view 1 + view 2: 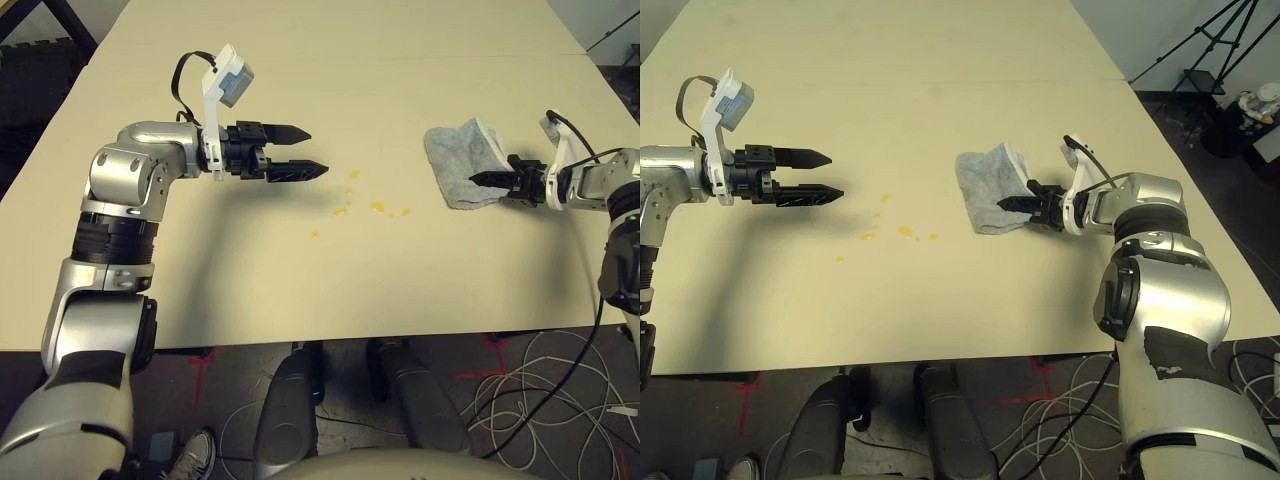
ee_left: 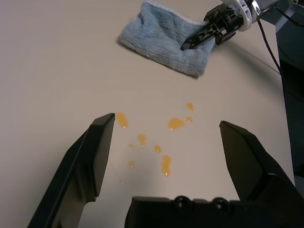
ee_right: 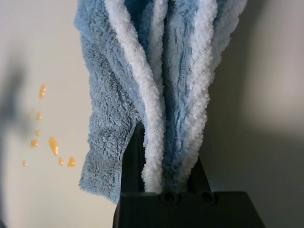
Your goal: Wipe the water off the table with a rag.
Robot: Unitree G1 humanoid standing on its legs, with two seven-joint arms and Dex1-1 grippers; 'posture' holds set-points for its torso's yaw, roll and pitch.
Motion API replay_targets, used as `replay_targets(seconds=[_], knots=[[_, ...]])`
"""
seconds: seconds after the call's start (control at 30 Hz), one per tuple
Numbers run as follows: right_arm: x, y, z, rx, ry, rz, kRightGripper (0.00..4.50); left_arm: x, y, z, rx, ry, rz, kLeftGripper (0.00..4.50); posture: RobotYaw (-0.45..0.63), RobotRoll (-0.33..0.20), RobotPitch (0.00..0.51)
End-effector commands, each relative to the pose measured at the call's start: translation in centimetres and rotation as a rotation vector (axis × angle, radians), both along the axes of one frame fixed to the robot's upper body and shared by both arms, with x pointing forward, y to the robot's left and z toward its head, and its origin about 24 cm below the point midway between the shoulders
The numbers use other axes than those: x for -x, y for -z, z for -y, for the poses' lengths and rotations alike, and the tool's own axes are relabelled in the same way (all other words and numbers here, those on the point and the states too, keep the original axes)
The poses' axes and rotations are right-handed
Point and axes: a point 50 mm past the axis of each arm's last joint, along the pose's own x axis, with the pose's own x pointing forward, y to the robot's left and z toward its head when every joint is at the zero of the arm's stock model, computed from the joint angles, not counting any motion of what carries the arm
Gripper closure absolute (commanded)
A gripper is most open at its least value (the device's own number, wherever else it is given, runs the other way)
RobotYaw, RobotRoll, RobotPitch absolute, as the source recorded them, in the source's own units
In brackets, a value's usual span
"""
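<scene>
The light grey-blue rag [image 1: 463, 160] lies crumpled on the cream table [image 1: 300, 290] at the right. My right gripper [image 1: 478, 180] is shut on the rag's near edge; in the right wrist view the folded cloth [image 3: 156, 85] is pinched between the black fingers. Several small amber drops of water [image 1: 378, 207] dot the table's middle, left of the rag [image 2: 166, 42]. My left gripper [image 1: 312, 150] hovers open at the left, pointing toward the drops [image 2: 164, 142], with nothing between its fingers.
A seam line [image 1: 400, 55] runs across the table's far part. Cables [image 1: 560, 390] and red tape marks lie on the floor below the near edge. A tripod [image 1: 1210, 50] stands beyond the table's right side.
</scene>
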Motion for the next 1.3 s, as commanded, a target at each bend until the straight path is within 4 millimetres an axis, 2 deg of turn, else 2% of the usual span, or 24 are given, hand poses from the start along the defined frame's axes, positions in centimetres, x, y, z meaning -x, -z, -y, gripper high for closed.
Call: replay_targets(seconds=[0.03, 0.17, 0.27, 0.4, 0.53, 0.7, 0.87, 1.0, 1.17, 1.3], knots=[[-0.4, -1.8, -2.2, -0.054, -0.108, 0.022, 4.49, 0.0, 0.1, -0.2, -0.011, -0.006, -0.002, 0.00, -0.01, 0.000, 0.262], [-0.7, -4.9, -4.7, -0.096, -0.203, 0.084, 4.49, -0.2, 0.0, -0.2, -0.006, -0.012, 0.006, 0.00, -0.02, 0.000, 0.263], [-0.1, -5.8, -6.8, -0.086, -0.281, 0.093, 4.49, -0.4, -0.1, -0.2, 0.004, -0.021, 0.015, 0.00, -0.03, 0.000, 0.265], [2.2, -5.6, -10.9, -0.113, -0.412, 0.094, 4.49, -0.5, 0.1, -0.3, 0.002, -0.026, 0.010, 0.00, -0.04, 0.000, 0.269], [3.9, -4.7, -14.4, -0.120, -0.497, 0.168, 4.49, -0.4, 0.0, -0.6, -0.002, -0.033, 0.007, 0.00, -0.04, 0.000, 0.274], [5.9, -2.7, -17.5, -0.160, -0.572, 0.174, 4.49, -0.3, -0.3, -1.1, -0.008, -0.051, 0.011, 0.00, -0.02, 0.000, 0.279], [6.2, -0.3, -17.7, -0.088, -0.518, 0.089, 4.49, -0.1, -0.2, -1.3, -0.012, -0.054, 0.005, 0.00, 0.00, 0.000, 0.281], [6.2, 0.4, -17.6, -0.043, -0.481, 0.066, 4.49, 0.0, -0.1, -1.4, -0.011, -0.063, 0.002, 0.00, 0.00, 0.000, 0.278], [4.6, 2.4, -14.7, 0.244, -0.277, 0.089, 4.49, 0.0, 0.0, -1.3, -0.008, -0.066, -0.001, 0.00, -0.01, 0.000, 0.279], [3.0, 1.5, -12.3, 0.332, -0.137, 0.162, 4.49, 0.0, 0.2, -1.1, -0.005, -0.062, -0.005, 0.00, -0.01, 0.000, 0.283]])
